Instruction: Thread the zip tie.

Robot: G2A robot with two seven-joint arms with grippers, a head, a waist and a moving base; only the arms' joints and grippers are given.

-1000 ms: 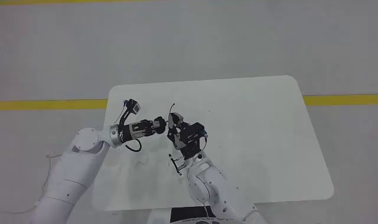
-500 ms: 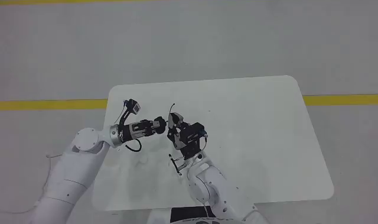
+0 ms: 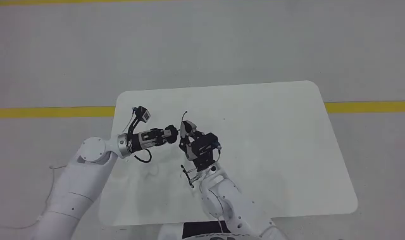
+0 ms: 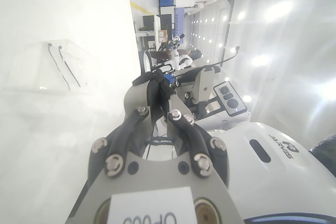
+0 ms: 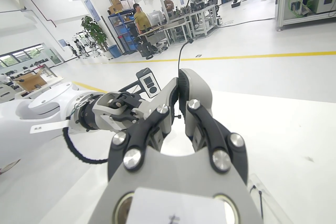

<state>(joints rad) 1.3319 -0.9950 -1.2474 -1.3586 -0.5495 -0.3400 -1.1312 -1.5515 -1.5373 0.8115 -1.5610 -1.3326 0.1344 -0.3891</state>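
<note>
2 spare ties (image 4: 67,63) in clear tray (image 4: 86,57) we see from left wrist, right gripper (image 5: 179,79) clamps zip tie (image 5: 179,59), tie runs out past fingertips, head farthest, left gripper (image 4: 157,79) clenched

The top view looks down from overhead, far enough back to take in the whole table (image 3: 285,176). Each wrist view sits close behind its own gripper, the left gripper (image 4: 157,80) and the right gripper (image 5: 179,88), looking along the fingers (so each sees the other). All three views share the zip tie (image 5: 181,57).
</note>
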